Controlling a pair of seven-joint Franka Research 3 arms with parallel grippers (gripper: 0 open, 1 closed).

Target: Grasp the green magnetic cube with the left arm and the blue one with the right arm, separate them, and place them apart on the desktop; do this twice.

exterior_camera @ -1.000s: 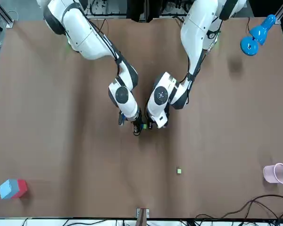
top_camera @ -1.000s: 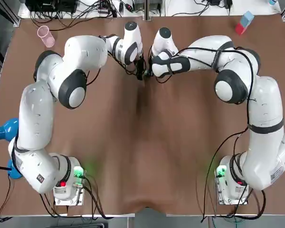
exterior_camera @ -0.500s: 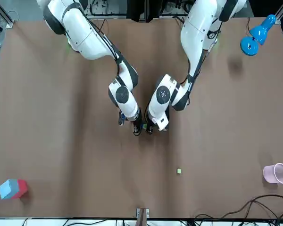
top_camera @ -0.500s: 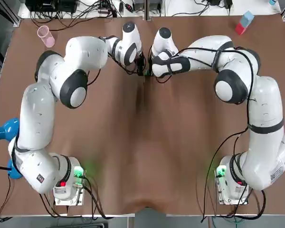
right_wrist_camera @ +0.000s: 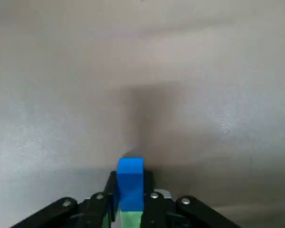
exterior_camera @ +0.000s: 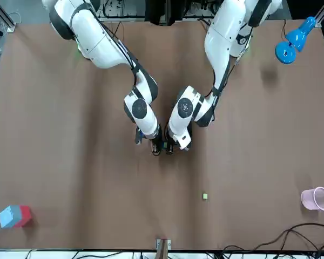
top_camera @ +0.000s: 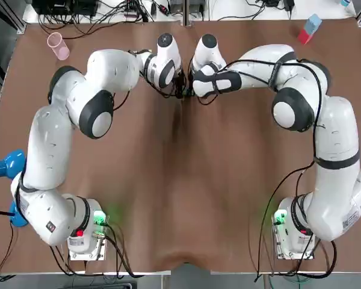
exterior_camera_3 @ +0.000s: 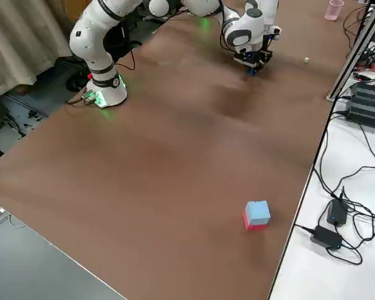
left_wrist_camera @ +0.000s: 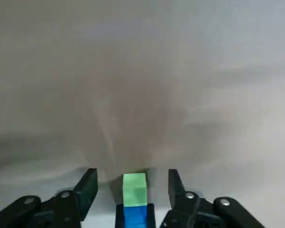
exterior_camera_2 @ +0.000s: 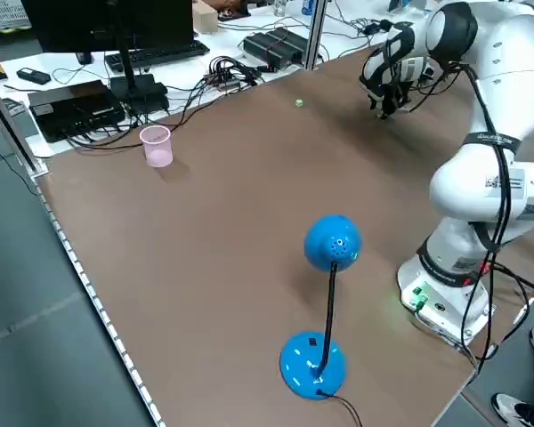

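Observation:
The green cube [left_wrist_camera: 134, 188] and the blue cube [right_wrist_camera: 130, 180] are stuck together as one pair at the far middle of the table. My right gripper [right_wrist_camera: 130, 185] is shut on the blue cube; it also shows as right gripper [top_camera: 189, 94] from above. My left gripper [left_wrist_camera: 131, 183] is open, its fingers [left_wrist_camera: 88, 185] spread wide on either side of the green cube without touching it. Seen from across the table, the left gripper [exterior_camera: 170, 149] and right gripper [exterior_camera: 156, 150] nearly meet, tips down just above the desktop.
A second small green cube [exterior_camera: 204, 196] lies alone nearer the far edge. A pink cup [top_camera: 58, 46] stands at the far left, a blue-and-red block [top_camera: 309, 28] at the far right, and a blue lamp [top_camera: 3, 165] at the left edge.
My left gripper has moved only slightly, and its fingers flank the green cube. The right gripper has barely moved.

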